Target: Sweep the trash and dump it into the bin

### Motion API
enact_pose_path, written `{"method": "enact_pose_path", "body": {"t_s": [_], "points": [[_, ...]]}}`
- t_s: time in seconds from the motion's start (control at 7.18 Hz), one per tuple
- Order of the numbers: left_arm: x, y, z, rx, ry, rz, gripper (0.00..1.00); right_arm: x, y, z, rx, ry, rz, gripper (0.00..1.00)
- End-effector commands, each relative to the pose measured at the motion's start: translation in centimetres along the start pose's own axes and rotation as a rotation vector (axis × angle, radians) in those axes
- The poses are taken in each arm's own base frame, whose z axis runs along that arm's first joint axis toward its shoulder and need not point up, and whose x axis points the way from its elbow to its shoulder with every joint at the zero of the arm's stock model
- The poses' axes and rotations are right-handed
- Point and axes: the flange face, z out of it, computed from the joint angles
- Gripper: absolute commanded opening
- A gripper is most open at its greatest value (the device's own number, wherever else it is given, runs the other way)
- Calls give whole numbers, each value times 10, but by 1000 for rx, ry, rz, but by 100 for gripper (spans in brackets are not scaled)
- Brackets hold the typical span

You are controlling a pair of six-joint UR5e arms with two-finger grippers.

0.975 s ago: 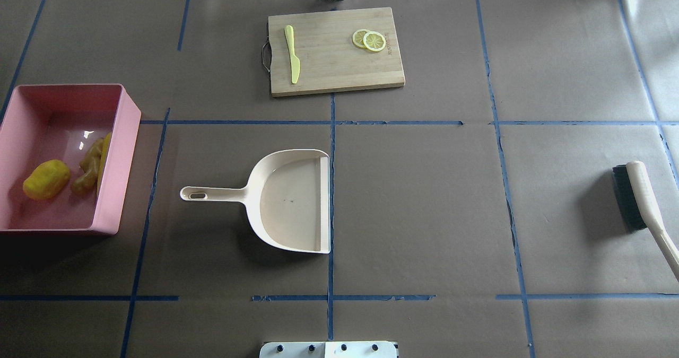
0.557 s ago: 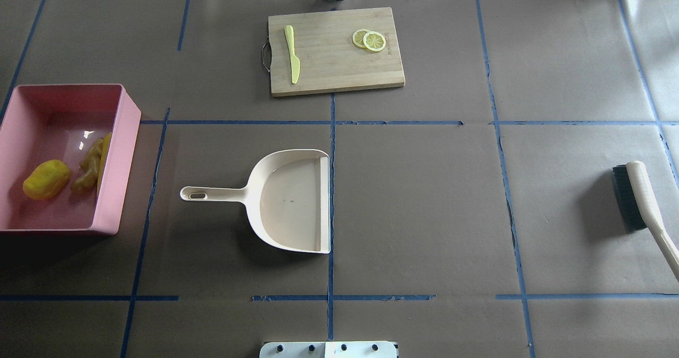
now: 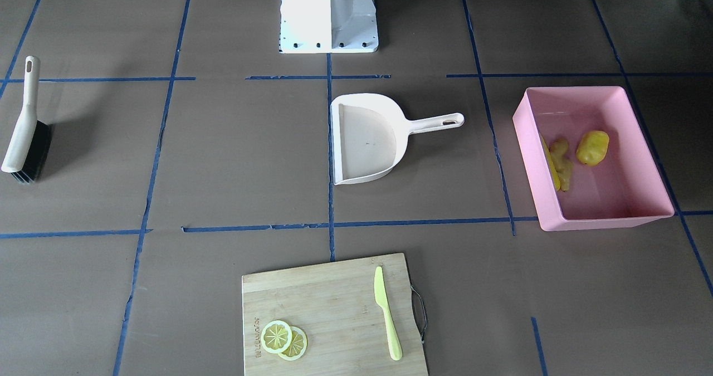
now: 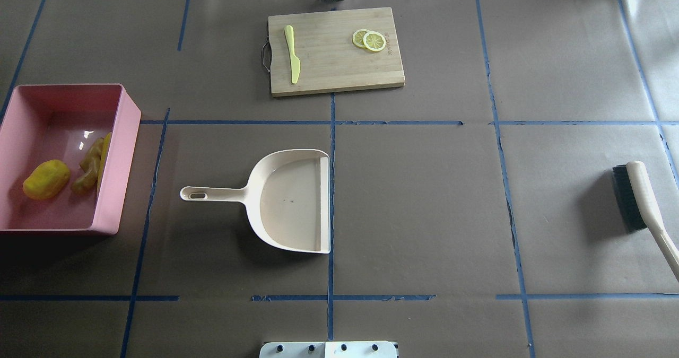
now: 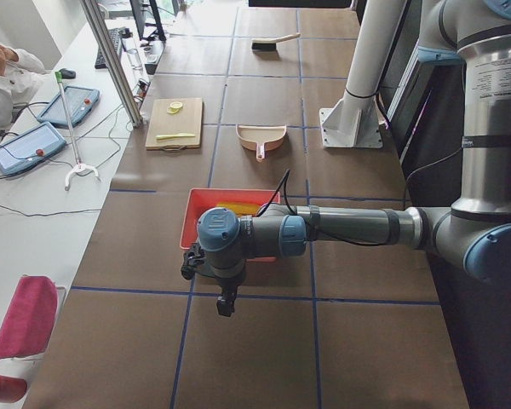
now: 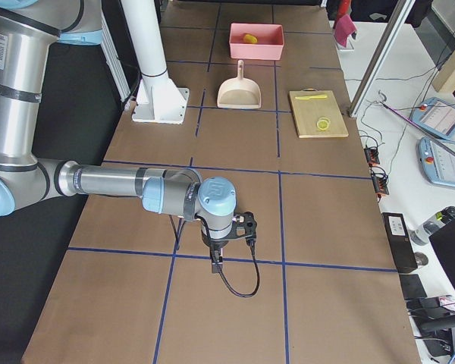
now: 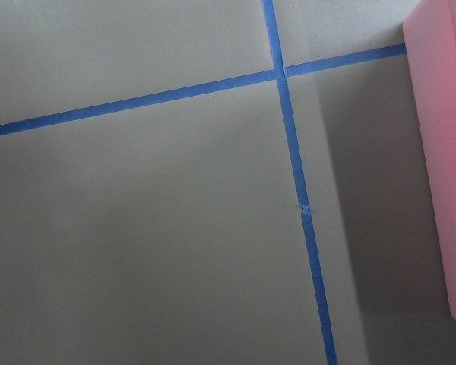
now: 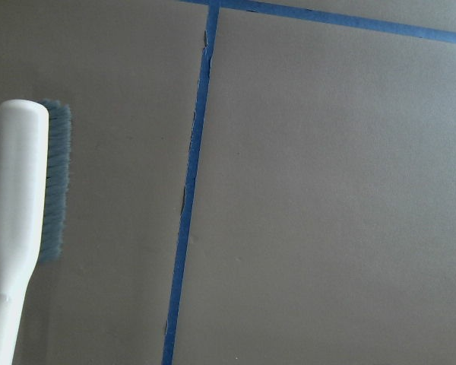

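Although both arms are showing in the side views, those views are not revealing how the jaws are set, so whether they are parted or closed cannot be told. The left gripper [image 5: 226, 307] is pointing down over the brown table [image 4: 424, 199], close beside the bin [image 4: 114, 188]; its wrist camera is catching only the bin's pink wall and crossing blue tape lines. The right gripper [image 6: 215, 265] is pointing down over a tape line, and its wrist camera is catching the brush [image 4: 639, 199] lying on the table at its left edge.

Three pieces of trash are lying inside the one pink bin, which is sitting at the table's left end: one corn cob [image 4: 104, 156] leaning along the wall, one ginger root [image 4: 89, 167] just beside it, and one rounded yellow fruit [image 4: 46, 179] slightly apart. One cream dustpan [image 4: 289, 201] is sitting flat near the table's middle, well apart from the bin. One wooden cutting board [image 4: 339, 66] is carrying one light-green knife [image 4: 292, 54] and two overlapping lemon slices [image 4: 370, 40].
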Motion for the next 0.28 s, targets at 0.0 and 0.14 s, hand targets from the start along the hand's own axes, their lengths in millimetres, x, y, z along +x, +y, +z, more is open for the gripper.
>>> {"method": "enact_pose_path", "body": {"t_s": [0.0,0.14], "points": [[-1,1,1,-2,1,-3,100,4,1,4,-8,-1,6,100],[-2,1,2,-4,2,-5,100,4,1,5,-9,-1,7,100]]}}
